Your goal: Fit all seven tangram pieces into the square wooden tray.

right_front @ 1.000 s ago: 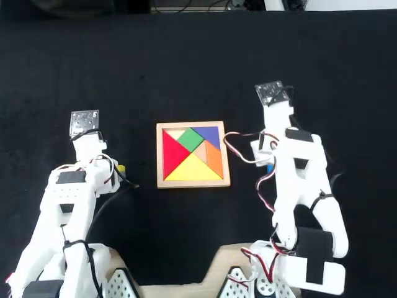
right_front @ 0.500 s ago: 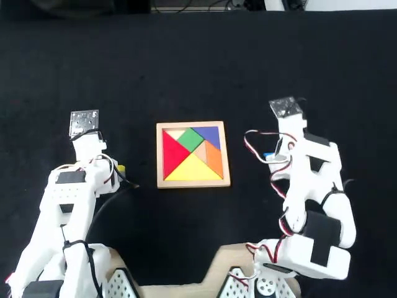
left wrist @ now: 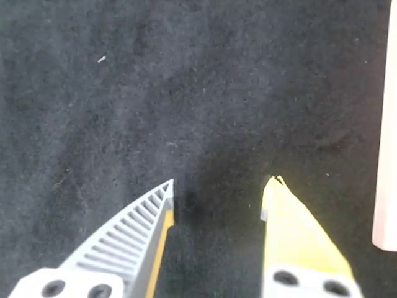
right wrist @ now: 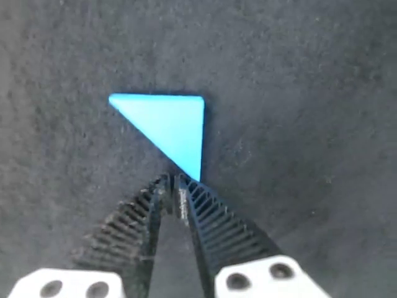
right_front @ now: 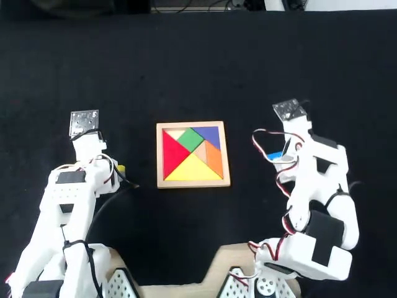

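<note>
Already the square wooden tray (right_front: 160,155) holds red, green, yellow, orange and other pieces (right_front: 189,169). Off the tray on the right arm's side, a blue triangle (right wrist: 167,124) lies on the bench (right_front: 186,62), with the right gripper (right wrist: 172,183) closed narrow at its corner. The left gripper (left wrist: 217,192) is partly open near the tray's other side.

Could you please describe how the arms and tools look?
The left arm and right arm are white with black blocks, each carrying a speckled square plate. Red and white wires loop along the right one. The left tool is grey-ribbed and yellow; the right tool black, ribbed.
</note>
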### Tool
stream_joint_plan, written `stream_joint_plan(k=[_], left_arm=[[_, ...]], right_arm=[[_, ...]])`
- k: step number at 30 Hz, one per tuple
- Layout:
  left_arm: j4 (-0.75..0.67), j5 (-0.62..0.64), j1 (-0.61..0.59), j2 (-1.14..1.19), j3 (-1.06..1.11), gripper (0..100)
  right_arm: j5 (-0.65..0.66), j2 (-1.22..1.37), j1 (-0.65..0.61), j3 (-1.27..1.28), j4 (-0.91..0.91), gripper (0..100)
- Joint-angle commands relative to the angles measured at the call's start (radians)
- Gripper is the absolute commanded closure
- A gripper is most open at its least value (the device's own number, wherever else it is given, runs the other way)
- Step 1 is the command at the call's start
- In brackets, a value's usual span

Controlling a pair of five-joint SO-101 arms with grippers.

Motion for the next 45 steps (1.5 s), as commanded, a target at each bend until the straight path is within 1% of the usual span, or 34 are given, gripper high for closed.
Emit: stream_joint_plan(k=[1,6,9,11,16,21,31,34,37,40,45], left_arm=[[-0.011,0.008,0.005,0.000,-0.007,77],[-0.011,0.008,0.005,0.000,-0.005,77],[-0.011,0.008,0.005,0.000,-0.005,77],[-0.011,0.008,0.005,0.000,-0.005,77],[-0.011,0.008,0.005,0.000,-0.005,77],[-0.011,0.008,0.005,0.000,-0.005,77],[-0.011,0.006,0.005,0.000,-0.005,77],[-0.011,0.006,0.005,0.000,-0.005,77],[-0.011,0.005,0.005,0.000,-0.005,77],[-0.011,0.005,0.005,0.000,-0.005,77],[-0.011,0.005,0.005,0.000,-0.005,77]], right_arm=[[0.015,0.030,0.009,-0.096,0.003,98.7],[0.009,0.199,0.012,-0.239,0.012,98.7],[0.008,0.288,0.006,-0.364,0.095,98.7],[0.008,0.326,0.003,-0.433,0.120,98.7],[0.006,0.369,-0.064,-0.547,0.117,98.8],[0.006,0.372,-0.160,-0.608,0.117,98.8],[0.017,0.363,-0.293,-0.587,0.118,98.7],[0.009,0.349,-0.285,-0.591,0.121,98.8],[-0.021,0.317,-0.236,-0.598,0.115,98.8],[-0.069,0.311,-0.221,-0.602,0.044,98.8],[-0.058,0.420,-0.221,-0.642,-0.003,98.8]])
